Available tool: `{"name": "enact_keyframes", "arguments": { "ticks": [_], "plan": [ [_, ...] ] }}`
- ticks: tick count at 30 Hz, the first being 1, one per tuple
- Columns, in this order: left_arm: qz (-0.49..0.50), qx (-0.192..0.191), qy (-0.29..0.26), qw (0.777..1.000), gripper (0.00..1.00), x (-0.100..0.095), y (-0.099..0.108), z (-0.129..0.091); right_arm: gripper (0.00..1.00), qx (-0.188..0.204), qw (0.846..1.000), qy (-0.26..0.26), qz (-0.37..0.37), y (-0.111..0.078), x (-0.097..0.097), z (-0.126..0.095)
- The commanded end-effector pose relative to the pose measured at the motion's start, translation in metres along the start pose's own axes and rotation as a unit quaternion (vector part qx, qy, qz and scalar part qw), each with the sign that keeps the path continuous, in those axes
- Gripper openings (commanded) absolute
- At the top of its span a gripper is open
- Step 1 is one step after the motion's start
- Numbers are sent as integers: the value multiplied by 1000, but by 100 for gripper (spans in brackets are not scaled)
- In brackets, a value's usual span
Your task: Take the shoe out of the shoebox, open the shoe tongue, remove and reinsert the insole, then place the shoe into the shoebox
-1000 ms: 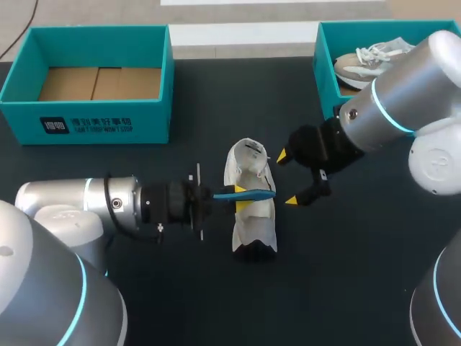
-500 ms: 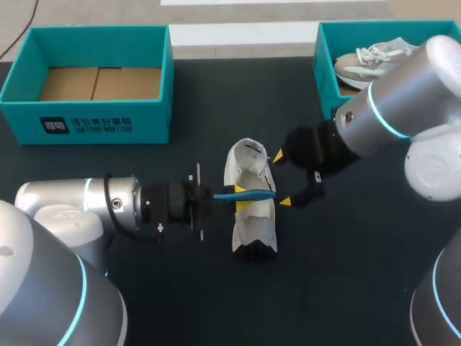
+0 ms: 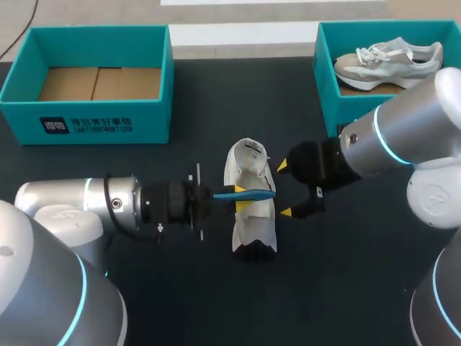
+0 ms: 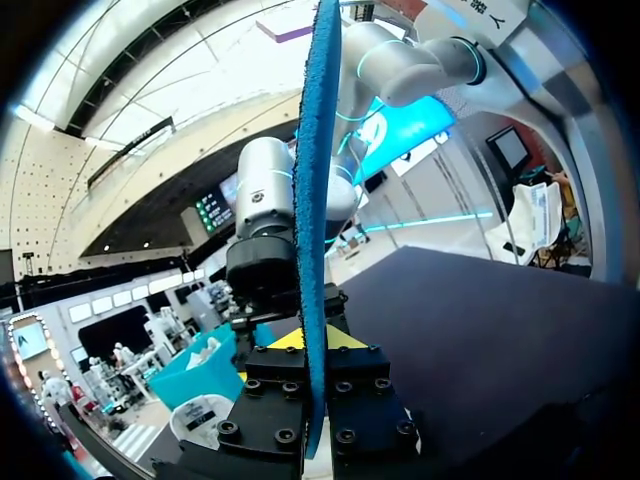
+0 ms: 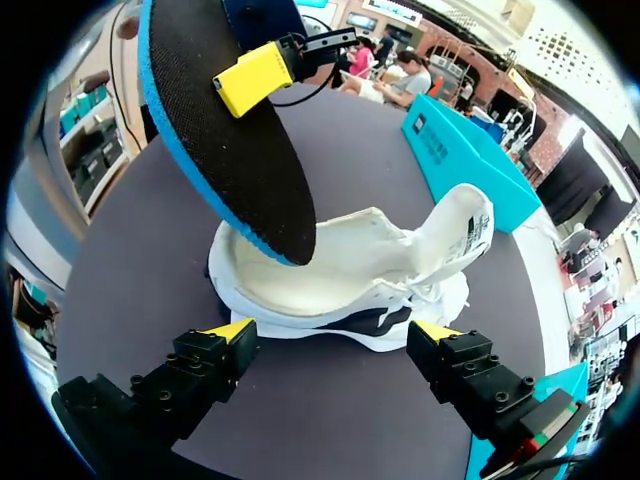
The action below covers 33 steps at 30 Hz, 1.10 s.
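The left gripper (image 3: 243, 197), at the frame's centre, is clamped on the blue insole (image 3: 258, 193), which it holds on edge over the white shoe (image 3: 252, 229) lying on the dark table (image 3: 180, 288). The right gripper (image 3: 284, 189) hangs wide open, holding nothing, just right of the shoe. The open teal shoebox (image 3: 101, 122) sits at upper left, and a second box (image 3: 325, 79) at upper right holds another shoe (image 3: 389, 61).
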<state>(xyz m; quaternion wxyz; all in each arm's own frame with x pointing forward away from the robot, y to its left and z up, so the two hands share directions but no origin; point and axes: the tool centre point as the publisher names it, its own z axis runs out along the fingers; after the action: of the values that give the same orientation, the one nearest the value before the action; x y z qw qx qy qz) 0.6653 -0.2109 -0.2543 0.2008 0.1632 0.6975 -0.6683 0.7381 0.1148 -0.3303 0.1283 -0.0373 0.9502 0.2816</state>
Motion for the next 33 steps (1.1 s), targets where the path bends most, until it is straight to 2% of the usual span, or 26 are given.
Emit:
{"name": "enact_keyframes", "arguments": {
  "ticks": [1,5,11,20,33],
  "plan": [
    [3,-2,-1,1000,0,0,-1,1,100,4,1000,-2,1,2,2,-3],
    [12,-2,-4,1000,0,-2,1,1,100,4,1000,-2,1,2,2,-3],
    [16,-5,1,1000,0,-2,16,7,100,4,1000,-2,1,2,2,-3],
    [18,-12,18,1000,0,7,26,20,100,4,1000,-2,1,2,2,-3],
    [25,-39,18,999,0,7,45,13,100,4,1000,-2,1,2,2,-3]
  ]
}}
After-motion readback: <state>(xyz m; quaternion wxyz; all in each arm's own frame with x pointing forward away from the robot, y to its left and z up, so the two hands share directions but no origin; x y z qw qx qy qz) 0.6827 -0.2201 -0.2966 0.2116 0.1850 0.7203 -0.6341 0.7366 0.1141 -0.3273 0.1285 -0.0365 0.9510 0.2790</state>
